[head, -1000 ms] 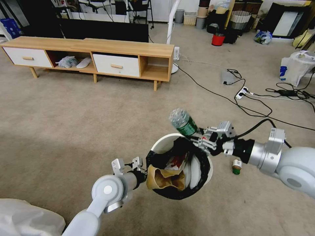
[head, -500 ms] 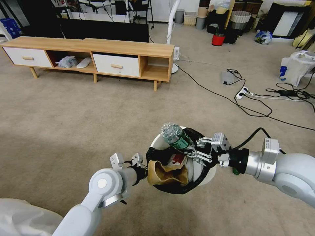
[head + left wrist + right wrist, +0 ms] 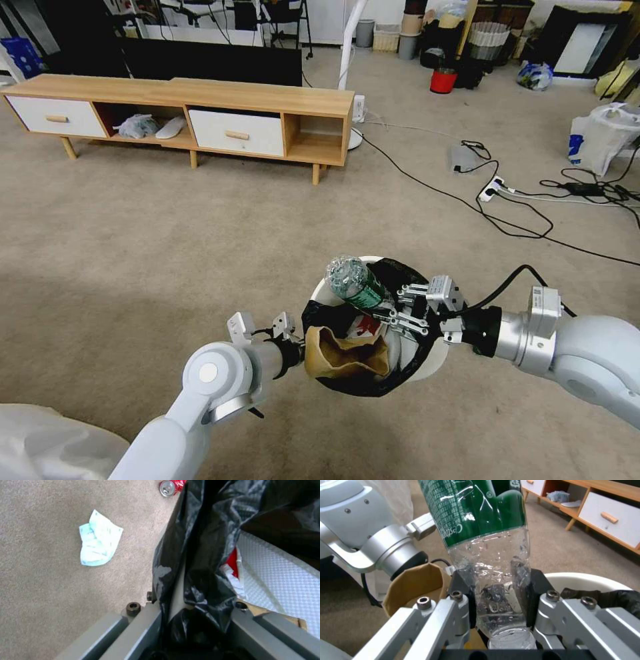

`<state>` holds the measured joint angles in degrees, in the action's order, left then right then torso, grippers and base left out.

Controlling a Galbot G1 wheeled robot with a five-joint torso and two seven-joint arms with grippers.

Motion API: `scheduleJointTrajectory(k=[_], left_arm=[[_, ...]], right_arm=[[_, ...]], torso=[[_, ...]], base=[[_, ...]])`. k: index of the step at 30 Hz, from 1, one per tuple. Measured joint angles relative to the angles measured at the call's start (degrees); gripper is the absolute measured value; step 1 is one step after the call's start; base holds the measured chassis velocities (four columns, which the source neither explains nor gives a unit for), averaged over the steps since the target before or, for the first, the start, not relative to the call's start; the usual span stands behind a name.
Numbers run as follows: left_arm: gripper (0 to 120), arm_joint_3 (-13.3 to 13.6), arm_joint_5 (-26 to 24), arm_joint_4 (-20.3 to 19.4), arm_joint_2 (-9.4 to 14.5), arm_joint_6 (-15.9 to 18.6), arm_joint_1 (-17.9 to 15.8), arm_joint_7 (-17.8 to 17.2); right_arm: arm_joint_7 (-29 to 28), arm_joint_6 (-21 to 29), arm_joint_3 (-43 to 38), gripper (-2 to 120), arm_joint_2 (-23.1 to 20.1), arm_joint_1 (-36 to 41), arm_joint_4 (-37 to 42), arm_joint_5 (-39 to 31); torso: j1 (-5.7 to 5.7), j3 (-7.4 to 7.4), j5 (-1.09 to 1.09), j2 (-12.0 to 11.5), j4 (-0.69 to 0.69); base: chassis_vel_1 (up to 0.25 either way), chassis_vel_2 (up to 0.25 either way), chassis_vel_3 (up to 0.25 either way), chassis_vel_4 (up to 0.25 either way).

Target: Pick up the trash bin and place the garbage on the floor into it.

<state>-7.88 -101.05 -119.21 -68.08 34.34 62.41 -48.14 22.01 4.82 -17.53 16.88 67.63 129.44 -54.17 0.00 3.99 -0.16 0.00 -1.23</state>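
since a second ago the right tool [image 3: 390, 313], clamped on the bottle [image 3: 353, 280], has come left over the bin [image 3: 427, 360], whose near-left rim the left tool [image 3: 297, 343] grips.

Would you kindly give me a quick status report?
Left pincer shut on trash bin rim. Right pincer shut on bottle above bin. Nothing in the way.

The bottle [image 3: 486, 555] is clear, glossy, crinkled plastic with a shiny green label. The trash bin [image 3: 437, 357] is smooth white plastic under a glossy black bag [image 3: 196, 555]. The floor [image 3: 200, 233] is matt, short-pile carpet.
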Motion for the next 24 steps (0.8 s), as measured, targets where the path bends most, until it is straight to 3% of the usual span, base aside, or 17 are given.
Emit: scheduleJointTrajectory(k=[24], left_arm=[[0, -0.16, 1.27, 0.53, -0.39, -0.45, -0.58, 0.15]], right_arm=[[0.35, -0.34, 0.19, 24, -0.08, 0.45, -0.38, 0.74]], torso=[[0.00, 0.00, 0.00, 0.00, 0.00]], base=[[0.000, 0.000, 0.000, 0.000]])
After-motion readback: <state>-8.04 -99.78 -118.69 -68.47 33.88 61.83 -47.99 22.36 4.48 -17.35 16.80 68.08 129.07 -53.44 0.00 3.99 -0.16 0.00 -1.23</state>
